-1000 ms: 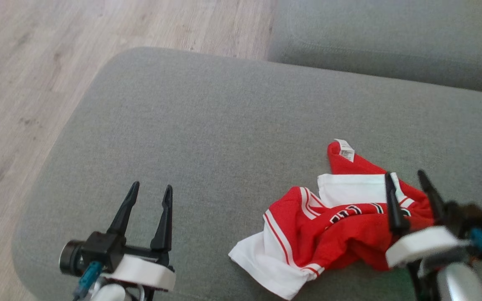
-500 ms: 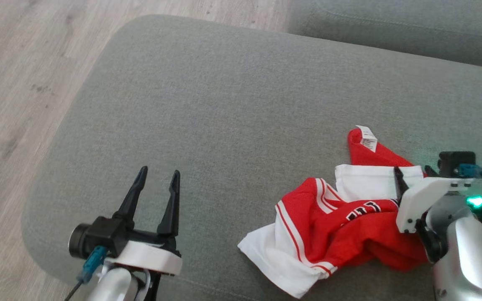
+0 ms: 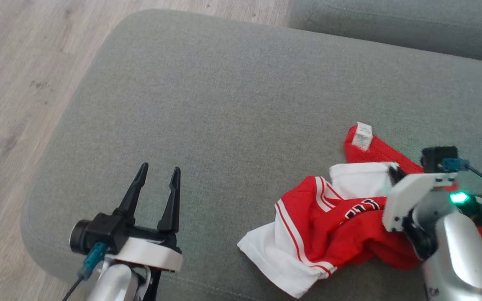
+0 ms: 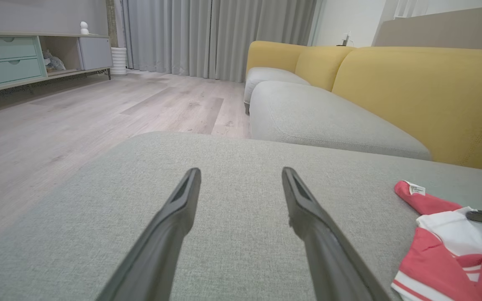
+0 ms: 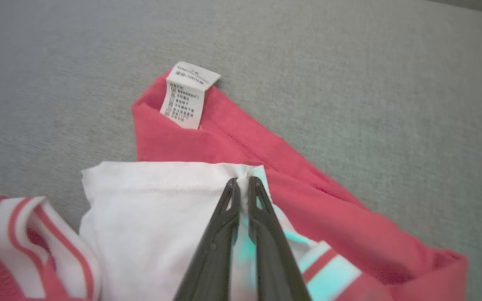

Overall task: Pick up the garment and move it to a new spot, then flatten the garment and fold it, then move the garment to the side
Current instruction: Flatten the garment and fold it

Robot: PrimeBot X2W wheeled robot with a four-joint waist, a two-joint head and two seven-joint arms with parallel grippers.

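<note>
While the crumpled red-and-white sports garment [image 3: 333, 234] lay in a heap on the near right part of the broad grey fabric sofa cushion [image 3: 224, 104], my right pincer [image 5: 243, 180] was pressed together on the far hem of its white panel [image 5: 149, 209], the two dark fingers pinching a small ridge of cloth between their tips. Just beyond that pinch a red flap stuck out toward the far side, with a small white printed care label [image 5: 188, 96] at its end. My left pincer [image 3: 160, 167] hung spread and empty over bare cushion at the near left, well apart from the cloth. As far as I could see, the bulk of the garment rested on the cushion and nothing was raised off it, so I judged that only the grasp of the first step was made. Lifting it, carrying it to a new spot, spreading it flat, folding it and setting it aside were all left to do. The open stretch of grey cushion to the left and toward the far edge looked to me like room enough for that. Because the cloth lay doubled over itself, with its dark lettering partly tucked under a red fold, I expected the flattening to be the longest part and to want both pincers.
</note>
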